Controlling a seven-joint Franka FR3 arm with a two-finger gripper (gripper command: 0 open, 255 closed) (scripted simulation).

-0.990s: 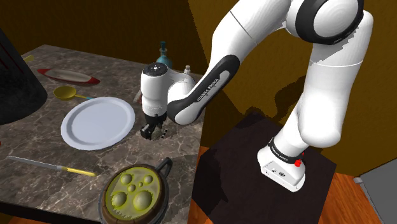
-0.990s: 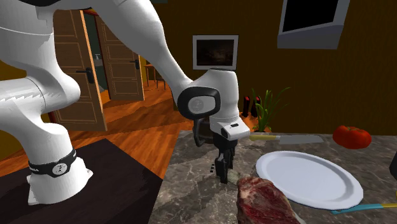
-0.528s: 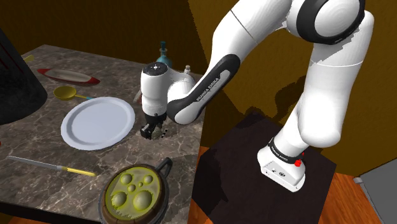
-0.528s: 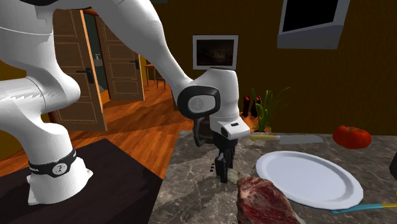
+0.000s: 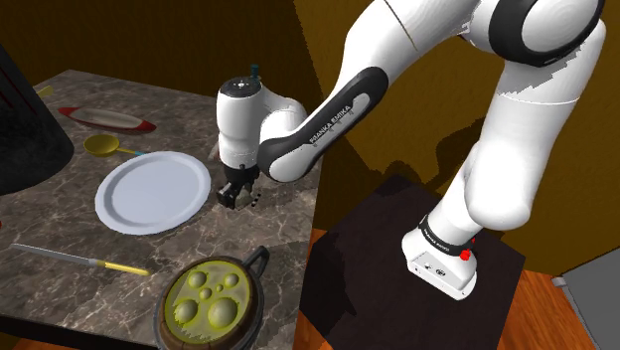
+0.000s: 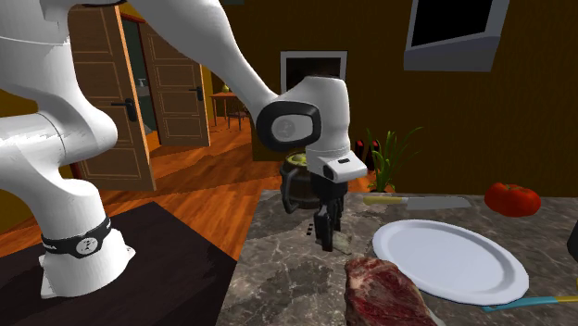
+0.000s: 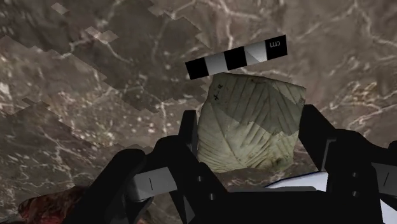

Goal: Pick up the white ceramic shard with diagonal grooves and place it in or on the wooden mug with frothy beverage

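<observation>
Fingers (image 7: pixel 188 137) clamped on the shard (image 7: pixel 251 108), one black pad against each flank in the wrist view. The gripper (image 7: pixel 250 121) points down at the marble tabletop (image 5: pixel 50 219). The shard sits between the jaws near the table's stand-side edge, just beside the white plate (image 5: pixel 154 191). I cannot tell whether it hangs clear of the surface. A black-and-white striped strip (image 7: pixel 235 58) lies along its far edge.

Handling, my judgement: pale off-white piece, stiff, probably light and brittle — it would chip if let fall into the mug. The diagonal grooves should help the pads bite, but the outline is irregular, so it could pivot. Best hold is across the two opposite flanks at mid-height, which is where I have it.

The mug (image 5: pixel 255 298) is dark and handled, with greenish bubbly froth on top. It stands near the same table edge, toward the shoulder view's bottom.

Count — one shard, one mug, one plate, one knife (image 5: pixel 79 259), one yellow spoon (image 5: pixel 102 145), one red dish (image 5: pixel 104 117), one slab of raw meat (image 6: pixel 384 292), one tomato (image 6: pixel 511 198).
</observation>
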